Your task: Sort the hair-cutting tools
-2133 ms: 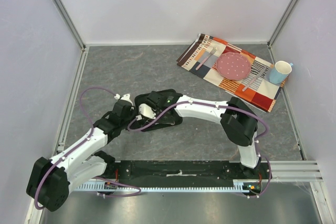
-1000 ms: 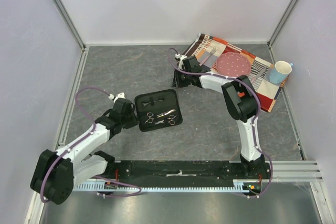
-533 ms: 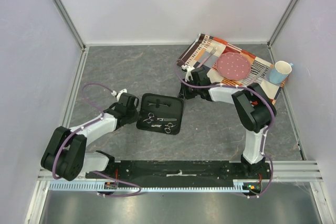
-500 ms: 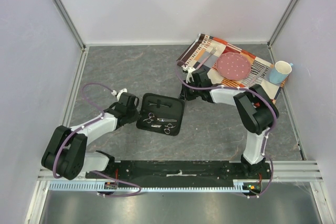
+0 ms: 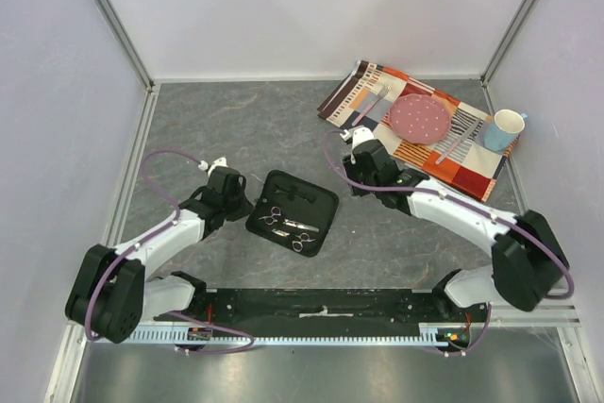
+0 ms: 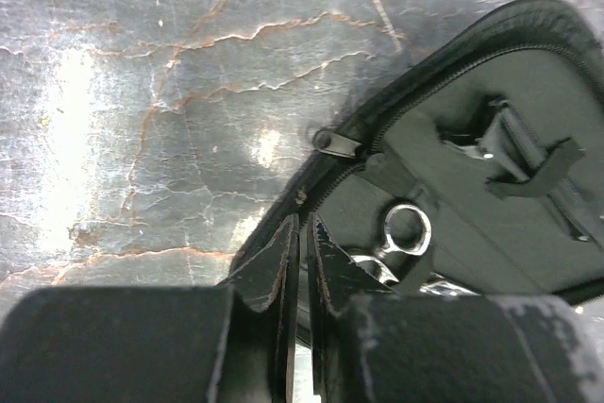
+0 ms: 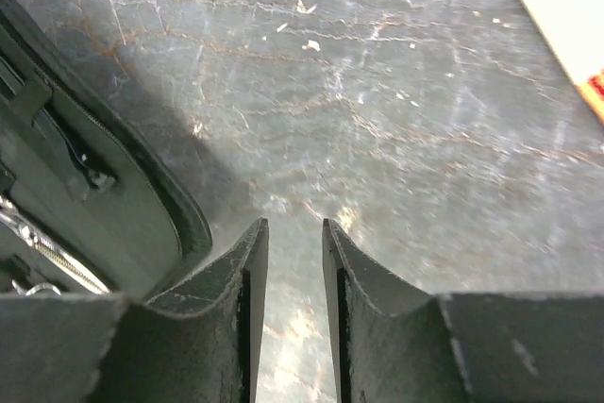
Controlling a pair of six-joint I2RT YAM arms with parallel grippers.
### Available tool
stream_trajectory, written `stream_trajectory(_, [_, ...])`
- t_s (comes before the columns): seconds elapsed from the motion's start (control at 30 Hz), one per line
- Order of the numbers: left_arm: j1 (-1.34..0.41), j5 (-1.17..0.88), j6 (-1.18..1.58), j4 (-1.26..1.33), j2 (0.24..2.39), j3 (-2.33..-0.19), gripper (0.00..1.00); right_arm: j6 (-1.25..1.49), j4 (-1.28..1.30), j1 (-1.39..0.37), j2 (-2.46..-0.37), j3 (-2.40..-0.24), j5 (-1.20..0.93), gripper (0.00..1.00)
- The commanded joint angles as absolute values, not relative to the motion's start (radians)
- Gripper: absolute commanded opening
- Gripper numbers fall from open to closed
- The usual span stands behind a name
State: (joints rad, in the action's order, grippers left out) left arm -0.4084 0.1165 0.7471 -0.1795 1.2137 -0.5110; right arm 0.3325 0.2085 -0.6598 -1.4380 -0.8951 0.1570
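A flat black case [image 5: 316, 203] lies open on the grey table. Two silver scissors [image 5: 274, 216] [image 5: 300, 231] lie in it, with a thin black clip [image 5: 297, 195] at its far end. My left gripper [image 5: 245, 207] is at the case's left rim, its jaws pinched on that zipper edge [image 6: 300, 226]; a scissor ring [image 6: 408, 230] shows just beyond. My right gripper [image 5: 351, 181] hangs low over bare table to the right of the case, its jaws [image 7: 294, 224] a little apart and empty. The case rim [image 7: 142, 186] is on its left.
A patterned placemat [image 5: 472, 162] at the back right holds a pink plate [image 5: 420, 118], a fork [image 5: 370, 106] and a knife [image 5: 455, 143]. A blue mug [image 5: 503, 129] stands at its right end. Pale walls enclose the table.
The right arm has drawn back from the case's right rim and now sits right of the case. The case has turned and slid slightly nearer, with the left gripper at its edge.
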Motion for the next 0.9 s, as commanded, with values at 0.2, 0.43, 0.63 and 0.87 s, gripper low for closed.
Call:
stream_trajectory(0.2, [-0.413,0.072,0.723,-0.203,1.138,-0.503,0.14,0.285,0.350,-0.882,-1.324,-0.908,0.118,0.48])
stream_trajectory(0.43, [-0.413,0.067,0.712,-0.215,1.121,-0.505,0.14,0.273,0.246,-0.939,-1.437,-0.899,0.060,0.65])
stream_trajectory(0.63, [-0.413,0.066,0.696,-0.232,1.111,-0.509,0.16,0.258,0.227,-0.985,-1.561,-0.936,0.066,0.77])
stream_trajectory(0.87, [-0.413,0.077,0.687,-0.238,1.098,-0.508,0.19,0.241,0.218,-0.992,-1.628,-0.960,0.078,0.91])
